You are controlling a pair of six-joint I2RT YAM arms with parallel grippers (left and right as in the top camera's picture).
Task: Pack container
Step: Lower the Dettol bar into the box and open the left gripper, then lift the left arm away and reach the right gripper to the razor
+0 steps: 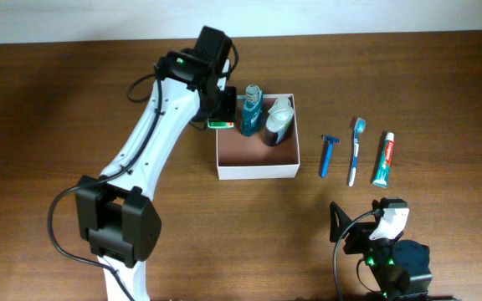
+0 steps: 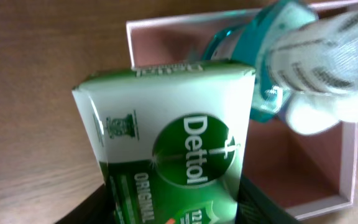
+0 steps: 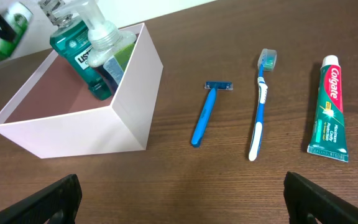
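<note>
The container (image 1: 258,170) is a square white-walled box with a pinkish-brown inside at the table's middle; it also shows in the right wrist view (image 3: 73,134) and the left wrist view (image 2: 347,155). Inside stand a teal mouthwash bottle (image 1: 251,110) and a clear pump bottle (image 1: 278,119). My left gripper (image 1: 221,115) is shut on a green Dettol soap box (image 2: 179,143) and holds it at the container's far left corner. My right gripper (image 3: 182,193) is open and empty, low at the table's front right.
To the right of the container lie a blue razor (image 1: 328,155), a blue-and-white toothbrush (image 1: 356,150) and a Colgate toothpaste tube (image 1: 383,158), side by side. They also show in the right wrist view: the razor (image 3: 205,115), the toothbrush (image 3: 259,109), the toothpaste tube (image 3: 329,109).
</note>
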